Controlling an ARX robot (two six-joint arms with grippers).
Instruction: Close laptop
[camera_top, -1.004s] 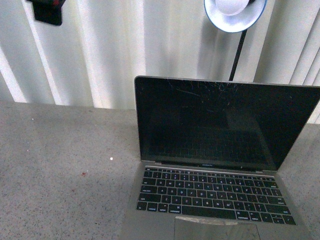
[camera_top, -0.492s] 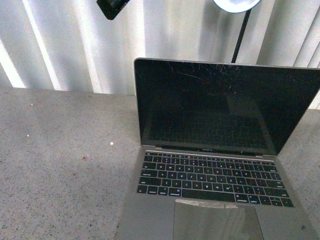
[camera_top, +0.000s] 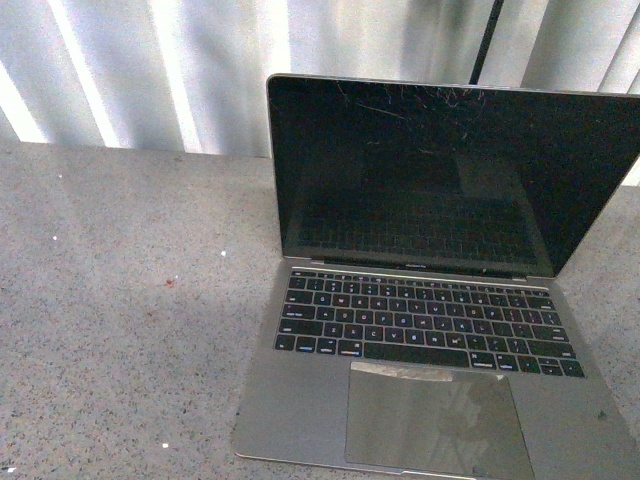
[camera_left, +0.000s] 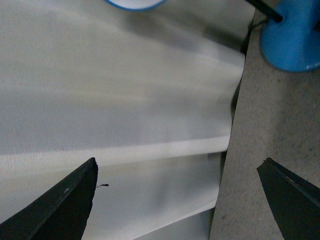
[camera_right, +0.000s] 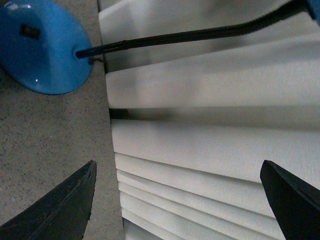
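Observation:
The laptop (camera_top: 430, 300) stands open on the grey speckled table (camera_top: 120, 320), right of centre in the front view. Its lid is upright, the black screen (camera_top: 440, 175) is scratched and cracked near the top, and the black keys (camera_top: 425, 325) and large trackpad (camera_top: 435, 418) face me. Neither arm appears in the front view. My left gripper (camera_left: 177, 197) is open, with white curtain and table edge between its dark fingertips (camera_left: 65, 200). My right gripper (camera_right: 177, 200) is open too, nothing between its fingertips (camera_right: 292, 197). The laptop is out of both wrist views.
A blue lamp base (camera_right: 42, 47) with a black bent stem (camera_right: 200, 32) sits on the table by the white pleated curtain (camera_top: 150, 70); the base also shows in the left wrist view (camera_left: 295, 35). The lamp's stem (camera_top: 487, 40) rises behind the laptop's lid.
The front view has tilted downward: the laptop sits higher in the picture, its whole trackpad now shows, and the lamp head and a dark object at the top have left the frame.

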